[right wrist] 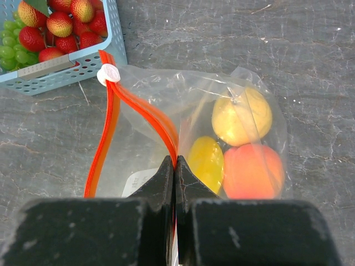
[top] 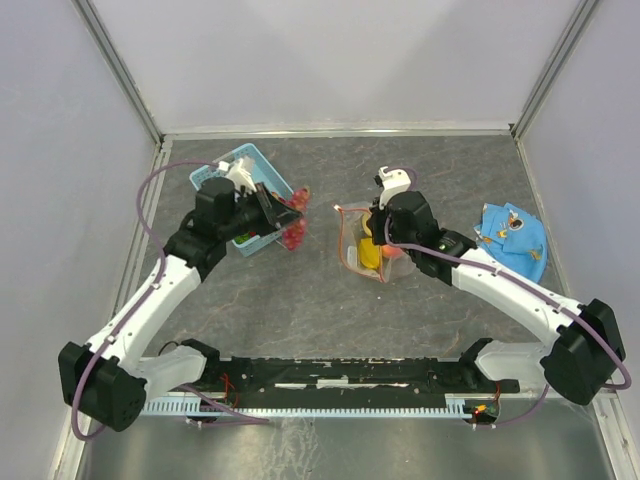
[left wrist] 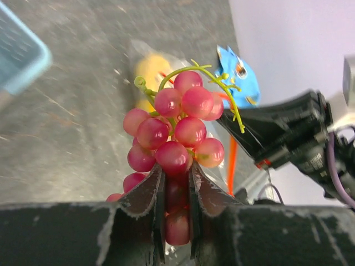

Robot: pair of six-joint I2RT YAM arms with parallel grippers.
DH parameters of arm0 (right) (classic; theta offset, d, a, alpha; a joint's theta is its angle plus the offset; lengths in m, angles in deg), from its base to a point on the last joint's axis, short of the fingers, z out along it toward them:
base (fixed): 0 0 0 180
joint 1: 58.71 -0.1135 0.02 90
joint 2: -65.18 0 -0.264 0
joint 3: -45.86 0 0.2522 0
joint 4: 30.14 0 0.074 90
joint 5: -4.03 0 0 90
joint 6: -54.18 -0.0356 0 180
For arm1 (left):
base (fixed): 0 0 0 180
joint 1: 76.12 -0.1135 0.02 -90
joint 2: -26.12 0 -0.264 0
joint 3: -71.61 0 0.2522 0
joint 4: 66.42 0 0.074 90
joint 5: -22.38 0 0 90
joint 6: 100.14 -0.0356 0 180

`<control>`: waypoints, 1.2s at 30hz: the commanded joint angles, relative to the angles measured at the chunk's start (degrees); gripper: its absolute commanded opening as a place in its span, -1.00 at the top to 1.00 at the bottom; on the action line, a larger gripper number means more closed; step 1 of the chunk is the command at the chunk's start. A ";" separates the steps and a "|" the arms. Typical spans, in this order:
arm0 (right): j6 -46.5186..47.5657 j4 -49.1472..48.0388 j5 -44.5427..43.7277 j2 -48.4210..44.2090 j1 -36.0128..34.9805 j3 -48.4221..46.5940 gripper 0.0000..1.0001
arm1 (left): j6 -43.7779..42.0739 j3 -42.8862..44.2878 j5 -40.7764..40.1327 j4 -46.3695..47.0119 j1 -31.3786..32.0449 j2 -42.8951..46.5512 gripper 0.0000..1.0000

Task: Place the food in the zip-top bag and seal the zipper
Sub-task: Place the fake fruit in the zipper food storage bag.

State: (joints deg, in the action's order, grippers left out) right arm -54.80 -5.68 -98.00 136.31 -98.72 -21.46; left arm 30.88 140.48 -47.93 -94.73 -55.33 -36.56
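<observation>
Now the loading step is in hand: the left gripper (left wrist: 175, 178), its jaws narrowly parted, clamps the lower berries of a bunch of pink-red grapes (left wrist: 177, 130) just beside the light blue basket (right wrist: 83, 69), on the side facing the zip-top bag (right wrist: 183, 94). The right gripper (right wrist: 175, 166) is pinched fully together on one lip of the red-orange zipper (right wrist: 105, 127), holding the mouth apart, with a lemon (right wrist: 242, 116), mango (right wrist: 206, 160) and peach (right wrist: 254, 172) lying inside. Next, I judge, the grapes must cross to that gap and drop in without knocking the lip loose; strawberries (right wrist: 66, 25) and green grapes (right wrist: 12, 52) wait in the basket, and sealing is not yet begun.
</observation>
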 commanded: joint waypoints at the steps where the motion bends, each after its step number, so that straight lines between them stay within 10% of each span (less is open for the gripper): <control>1: -1.49 -4.99 0.60 0.83 -0.06 -1.78 0.96 | 9.22 -2.72 0.51 8.12 6.59 1.35 0.95; 36: 0.79 -10.62 8.39 -5.55 -0.75 3.09 0.96 | 27.80 -2.33 -8.30 16.13 18.95 -13.28 0.76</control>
State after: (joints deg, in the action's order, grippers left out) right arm -54.78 -12.52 -91.51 132.73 -98.93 -18.80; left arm 53.76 136.09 -51.43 -82.60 -36.68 -50.55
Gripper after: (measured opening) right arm 0.026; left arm 0.216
